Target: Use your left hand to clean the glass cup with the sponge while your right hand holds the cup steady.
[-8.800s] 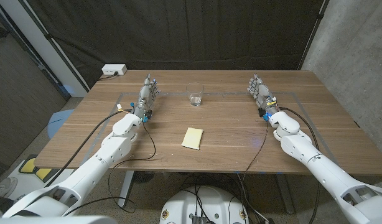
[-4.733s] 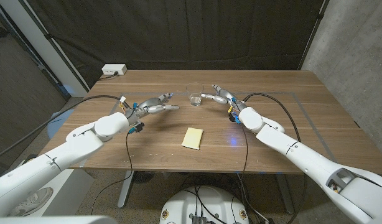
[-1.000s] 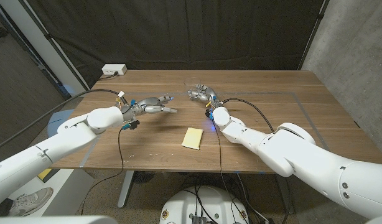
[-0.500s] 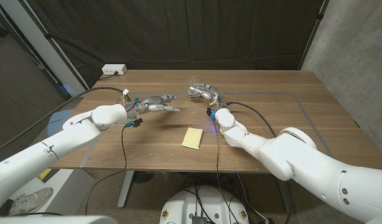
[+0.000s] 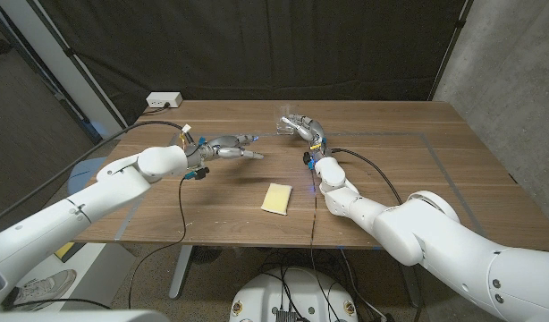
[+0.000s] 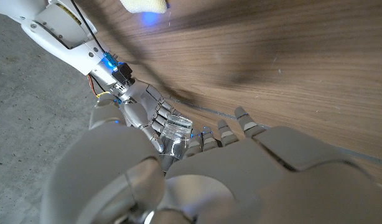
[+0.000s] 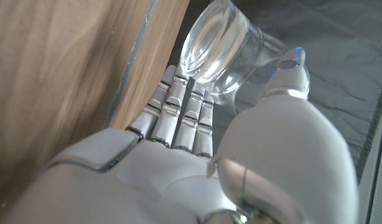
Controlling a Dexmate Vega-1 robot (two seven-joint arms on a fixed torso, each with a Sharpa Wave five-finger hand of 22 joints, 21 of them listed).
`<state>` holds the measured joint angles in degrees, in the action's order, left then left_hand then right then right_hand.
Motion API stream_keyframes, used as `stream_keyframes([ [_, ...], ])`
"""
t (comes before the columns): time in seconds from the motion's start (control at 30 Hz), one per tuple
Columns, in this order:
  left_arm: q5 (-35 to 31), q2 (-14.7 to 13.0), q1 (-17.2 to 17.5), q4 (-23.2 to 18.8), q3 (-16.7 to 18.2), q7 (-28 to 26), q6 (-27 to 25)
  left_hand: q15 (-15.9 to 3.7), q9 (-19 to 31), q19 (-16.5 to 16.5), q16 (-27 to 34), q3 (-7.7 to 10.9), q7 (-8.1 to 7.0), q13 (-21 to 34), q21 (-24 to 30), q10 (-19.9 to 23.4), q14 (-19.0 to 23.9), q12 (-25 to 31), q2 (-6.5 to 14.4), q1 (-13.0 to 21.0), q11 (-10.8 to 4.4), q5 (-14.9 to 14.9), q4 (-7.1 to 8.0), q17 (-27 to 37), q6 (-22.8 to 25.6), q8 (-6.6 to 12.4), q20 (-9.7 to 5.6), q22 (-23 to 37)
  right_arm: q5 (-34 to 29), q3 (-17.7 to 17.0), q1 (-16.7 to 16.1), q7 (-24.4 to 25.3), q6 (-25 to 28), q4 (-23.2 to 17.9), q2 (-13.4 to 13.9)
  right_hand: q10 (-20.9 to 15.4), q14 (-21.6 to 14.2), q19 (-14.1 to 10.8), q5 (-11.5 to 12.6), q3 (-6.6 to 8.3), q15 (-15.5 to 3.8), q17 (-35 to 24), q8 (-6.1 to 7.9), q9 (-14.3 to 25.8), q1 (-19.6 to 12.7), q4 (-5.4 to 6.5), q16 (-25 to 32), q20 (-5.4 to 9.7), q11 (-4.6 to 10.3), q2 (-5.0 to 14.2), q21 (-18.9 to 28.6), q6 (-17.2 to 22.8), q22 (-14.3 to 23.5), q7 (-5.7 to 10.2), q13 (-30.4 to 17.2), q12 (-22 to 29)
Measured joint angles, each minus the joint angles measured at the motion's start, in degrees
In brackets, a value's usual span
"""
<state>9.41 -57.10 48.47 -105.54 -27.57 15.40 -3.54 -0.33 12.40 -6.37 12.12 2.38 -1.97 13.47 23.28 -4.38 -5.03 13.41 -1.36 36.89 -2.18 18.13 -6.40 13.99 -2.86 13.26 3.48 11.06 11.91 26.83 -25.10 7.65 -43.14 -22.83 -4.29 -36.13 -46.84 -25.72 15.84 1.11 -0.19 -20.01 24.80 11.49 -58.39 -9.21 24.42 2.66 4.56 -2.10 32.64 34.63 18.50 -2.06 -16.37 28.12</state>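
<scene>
Since a second ago my right hand (image 5: pixel 303 127) has lifted the glass cup (image 5: pixel 285 122) off the desk (image 5: pixel 418 170) and carried it farther back. I grip it upright, mouth facing up. My empty, spread left hand (image 5: pixel 228 148) has edged toward it; the sponge (image 5: pixel 276 198) lies nearer, untouched.

Clear glossy glass cup (image 7: pixel 223 50); matt wooden table (image 5: pixel 382 179); spongy yellow sponge (image 5: pixel 276 198).
</scene>
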Motion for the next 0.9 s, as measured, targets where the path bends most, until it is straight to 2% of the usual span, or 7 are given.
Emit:
stream_keyframes([
  [0.17, -1.1, 0.6, -1.5, -0.2, -1.0, 0.9, 0.0, -0.20, 0.0, 0.0, 0.0, -0.16, -2.92, 0.0, 0.0, 0.6, 0.2, 0.4, 0.1, 1.0, -0.16, 0.0, -0.16, 0.0, 1.8, 0.36, 0.00, 0.0, 0.1, -1.3, -1.1, 0.5, -2.1, -1.1, 0.5, 0.2, 0.0, 0.3, -0.2, 0.00, 0.00, 0.0, 0.00, 0.0, -0.2, 0.00, 0.0, -0.09, 0.23, -0.17, 0.3, 0.0, 0.3, 0.00, -0.3, 0.0],
  [0.3, -2.6, 0.9, -2.5, -0.6, -1.8, 2.2, 0.1, -0.20, 0.0, 0.1, 0.0, -0.40, -6.14, 0.0, -0.4, 0.7, 0.2, 0.4, 0.2, 2.2, 0.32, 0.3, -0.40, 0.0, 3.3, 0.96, 0.36, 0.0, 0.0, -2.2, -2.4, 1.2, -3.0, -2.8, 1.2, 0.2, 0.0, 0.5, -0.2, 0.00, -0.03, 0.0, 0.00, 0.0, -0.2, 0.00, 0.0, -0.09, 0.24, -0.22, 0.6, 0.0, 0.5, 0.01, -0.3, 0.0],
  [0.4, -3.4, 1.0, -3.2, -1.1, -2.3, 2.9, 0.2, -0.16, 0.0, 0.1, 0.0, -0.55, -7.44, 0.0, -0.4, 0.6, 0.2, 0.4, 0.0, 2.7, 0.45, 0.4, -0.56, 0.0, 4.6, 1.60, 0.54, 0.0, -0.2, -2.5, -3.2, 1.7, -3.4, -4.1, 1.6, 0.2, 0.2, 0.7, -0.2, -0.23, -0.20, -1.0, 0.00, 0.0, -0.3, 0.23, 0.0, 0.06, 0.25, -0.30, 0.7, 0.0, 0.5, 0.01, -0.5, 0.0],
  [0.6, -5.2, 0.7, -4.7, -2.8, -3.1, 5.2, 0.2, 0.24, 0.0, 0.1, 0.1, -1.05, -4.08, 0.0, -0.4, 1.1, 0.2, 0.4, 0.0, 3.5, 0.98, 0.4, -0.71, 0.0, 8.7, 3.08, 0.53, 0.0, -0.6, -2.7, -5.0, 2.8, -3.5, -7.3, 2.6, 0.2, 0.2, 0.7, -0.4, -0.23, -0.23, -1.4, -0.01, 0.2, -0.7, 0.23, 0.0, 0.11, 0.29, -0.68, 1.1, 0.0, 0.5, 0.02, -0.5, 0.0],
  [0.67, -6.5, 0.4, -5.1, -3.6, -3.3, 6.9, -0.3, 0.47, 0.0, 0.1, 0.4, -1.20, -3.42, 0.0, -0.4, 1.3, 0.4, 0.4, -0.4, 4.1, 1.16, 0.4, -0.71, 0.0, 10.3, 3.69, 0.53, 0.0, -0.6, -2.7, -5.0, 3.1, -3.5, -7.3, 2.6, 0.2, 0.2, 0.7, -0.4, -0.23, -0.23, -1.4, -0.01, 0.4, -0.7, 0.23, -0.1, 0.11, 0.30, -0.72, 1.1, 0.0, 0.7, 0.02, -0.7, 0.0],
  [0.73, -7.1, 0.0, -5.5, -4.6, -3.4, 7.6, -0.7, 0.73, 0.0, 0.3, 0.6, -1.39, -2.78, 0.0, -0.4, 2.5, 1.0, 1.0, -0.4, 4.1, 1.07, 0.4, -0.57, 0.0, 11.7, 4.16, 0.76, 0.0, -0.7, -2.7, -6.6, 3.4, -3.3, -10.8, 3.6, 0.2, 0.2, 0.7, -0.4, -0.23, -0.23, -1.5, -0.01, 0.4, -0.7, 0.24, -0.1, 0.11, 0.30, -0.72, 1.1, 0.0, 0.8, 0.02, -0.8, 0.0],
  [0.9, -8.7, -1.0, -6.2, -6.8, -3.4, 9.6, -1.6, 0.04, 0.0, 1.4, 1.3, -1.74, -2.07, -0.2, -0.4, 5.4, 2.7, 1.7, -0.4, 4.9, 0.57, 0.4, -0.64, 0.0, 17.0, 6.11, 0.32, 0.3, -0.8, -2.4, -8.0, 4.1, -2.6, -13.8, 4.5, 0.2, 0.2, 1.0, -0.4, -0.23, -0.23, -1.9, -0.03, 0.4, -0.7, 0.24, -0.1, -0.21, 0.30, -0.72, 1.7, 0.0, 0.9, 0.03, -0.8, 0.0],
])
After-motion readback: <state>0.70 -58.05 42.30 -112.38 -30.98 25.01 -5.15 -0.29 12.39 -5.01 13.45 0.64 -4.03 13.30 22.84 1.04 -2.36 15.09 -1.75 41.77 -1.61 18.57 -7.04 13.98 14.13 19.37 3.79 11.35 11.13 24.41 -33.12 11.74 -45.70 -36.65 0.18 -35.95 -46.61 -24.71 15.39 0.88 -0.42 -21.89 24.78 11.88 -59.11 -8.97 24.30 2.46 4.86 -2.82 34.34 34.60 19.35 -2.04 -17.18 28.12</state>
